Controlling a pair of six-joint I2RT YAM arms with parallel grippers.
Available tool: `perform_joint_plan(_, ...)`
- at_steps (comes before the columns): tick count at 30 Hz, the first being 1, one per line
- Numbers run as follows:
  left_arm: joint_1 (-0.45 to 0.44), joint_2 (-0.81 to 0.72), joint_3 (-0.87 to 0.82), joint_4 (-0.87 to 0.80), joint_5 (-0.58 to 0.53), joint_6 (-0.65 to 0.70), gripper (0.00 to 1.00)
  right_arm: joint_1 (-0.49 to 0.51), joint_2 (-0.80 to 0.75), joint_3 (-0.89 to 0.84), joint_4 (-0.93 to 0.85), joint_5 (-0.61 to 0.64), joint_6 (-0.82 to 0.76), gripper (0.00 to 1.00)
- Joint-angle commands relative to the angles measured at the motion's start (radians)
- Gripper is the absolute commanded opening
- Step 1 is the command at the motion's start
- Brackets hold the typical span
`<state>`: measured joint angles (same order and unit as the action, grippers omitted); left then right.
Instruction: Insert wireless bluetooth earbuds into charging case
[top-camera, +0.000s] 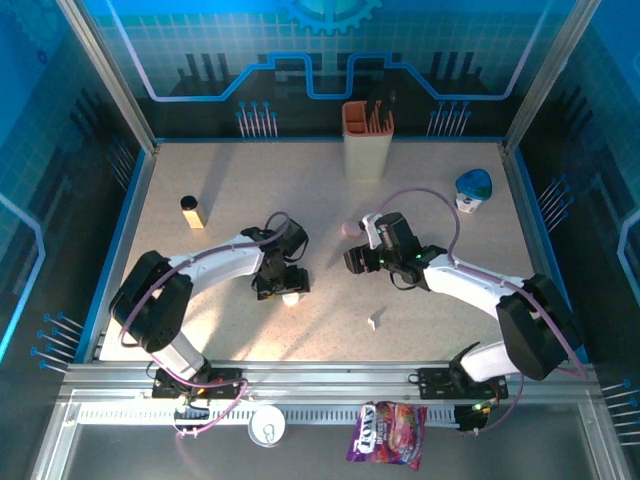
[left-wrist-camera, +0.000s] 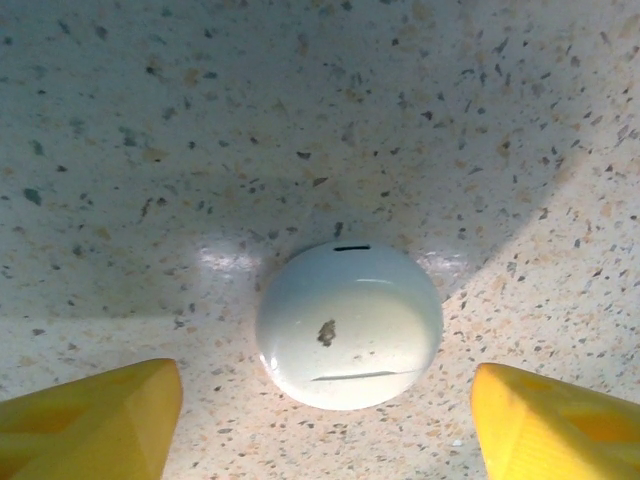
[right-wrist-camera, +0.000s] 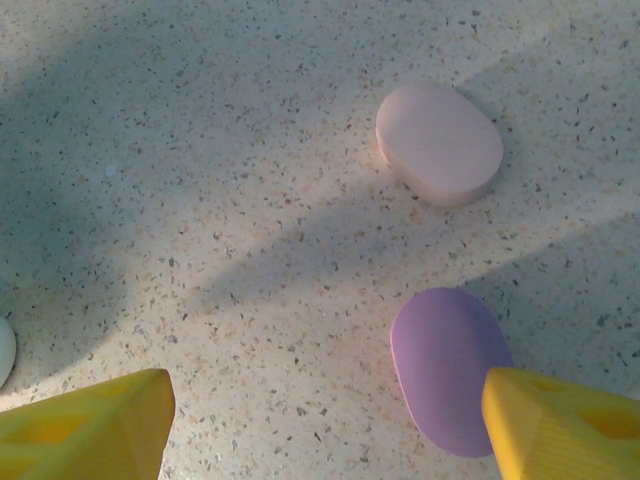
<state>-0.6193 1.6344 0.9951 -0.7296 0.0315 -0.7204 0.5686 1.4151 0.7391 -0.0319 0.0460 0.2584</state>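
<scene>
A round white charging case lies shut on the table between the yellow fingers of my left gripper. The jaws stand open with a gap on each side of it. From above, this case peeks out under the left gripper. My right gripper is open over bare table, its right fingertip overlapping a purple case. A pink case lies farther off, also seen from above beside the right gripper. A tiny white earbud lies alone near the front.
A peach holder stands at the back centre and a blue-and-white object at the back right. A small dark-capped bottle stands at the left. A candy bag and a white disc lie on the front rail.
</scene>
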Motion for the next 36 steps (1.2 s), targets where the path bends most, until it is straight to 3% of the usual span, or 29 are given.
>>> perform_joint_plan(1,-0.013,0.037,0.033,-0.019,0.031,-0.033,0.78,-0.015,-0.032,-0.026,0.036,-0.019,0.013,0.81)
perform_joint_plan(9,-0.017,0.111,0.067,-0.035,0.023,-0.045,0.71,-0.030,-0.075,-0.068,0.049,-0.024,0.022,0.80)
perform_joint_plan(13,-0.020,0.128,0.070,-0.027,0.025,-0.057,0.62,-0.036,-0.087,-0.081,0.054,-0.028,0.028,0.80)
perform_joint_plan(26,-0.020,0.037,0.032,0.076,0.062,-0.139,0.44,-0.044,-0.185,-0.144,0.150,-0.064,0.057,0.80)
perform_joint_plan(36,0.049,-0.113,-0.071,0.419,0.215,-0.461,0.43,-0.004,-0.273,-0.306,0.537,-0.126,0.171,0.80)
